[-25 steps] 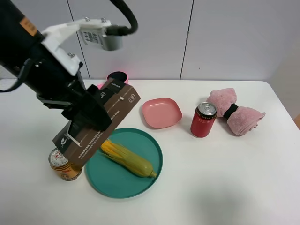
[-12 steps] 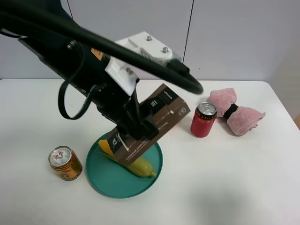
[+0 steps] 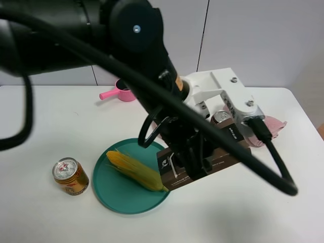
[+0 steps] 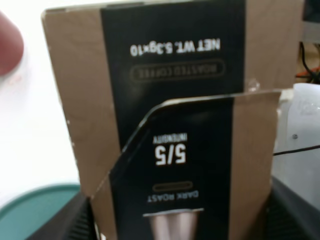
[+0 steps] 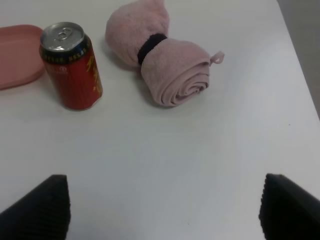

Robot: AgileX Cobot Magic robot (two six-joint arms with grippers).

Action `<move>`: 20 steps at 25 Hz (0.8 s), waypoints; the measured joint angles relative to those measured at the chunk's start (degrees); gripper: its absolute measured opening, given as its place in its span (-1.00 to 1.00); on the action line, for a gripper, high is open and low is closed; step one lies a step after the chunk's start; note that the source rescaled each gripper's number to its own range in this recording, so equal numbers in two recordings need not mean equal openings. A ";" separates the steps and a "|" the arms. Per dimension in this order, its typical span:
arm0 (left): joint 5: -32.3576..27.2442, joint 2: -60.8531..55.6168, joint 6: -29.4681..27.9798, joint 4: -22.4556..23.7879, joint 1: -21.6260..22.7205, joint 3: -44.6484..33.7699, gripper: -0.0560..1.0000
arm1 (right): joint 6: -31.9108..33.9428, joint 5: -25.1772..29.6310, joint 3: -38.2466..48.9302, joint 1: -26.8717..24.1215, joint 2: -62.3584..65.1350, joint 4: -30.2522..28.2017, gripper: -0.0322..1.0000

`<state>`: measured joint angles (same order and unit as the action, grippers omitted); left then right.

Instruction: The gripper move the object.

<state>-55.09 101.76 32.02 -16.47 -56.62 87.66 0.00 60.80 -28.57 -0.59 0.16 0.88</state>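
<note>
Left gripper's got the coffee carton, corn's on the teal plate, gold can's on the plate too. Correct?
No: the gold can stands on the table, apart from the teal plate and off its left rim, as the exterior high view shows. The rest holds: the left gripper clamps the carton and the corn lies on the plate.

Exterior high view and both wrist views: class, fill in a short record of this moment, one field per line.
Held item: brown-black carton, tilted
Holder: left gripper, shut on the carton
Other arm: right gripper, open, holding nothing
Plate: teal plate, with a corn cob lying on it
Cans: gold can upright, left of the plate; red can upright, near the pink towel roll, not touching it
</note>
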 joint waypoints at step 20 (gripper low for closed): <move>6.60 24.81 3.72 3.61 0.66 17.25 -0.89 | 0.00 0.00 0.00 0.00 0.00 0.00 1.00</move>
<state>-48.48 126.57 35.74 -12.86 -55.96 104.91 0.00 60.80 -28.57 -0.59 0.16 0.88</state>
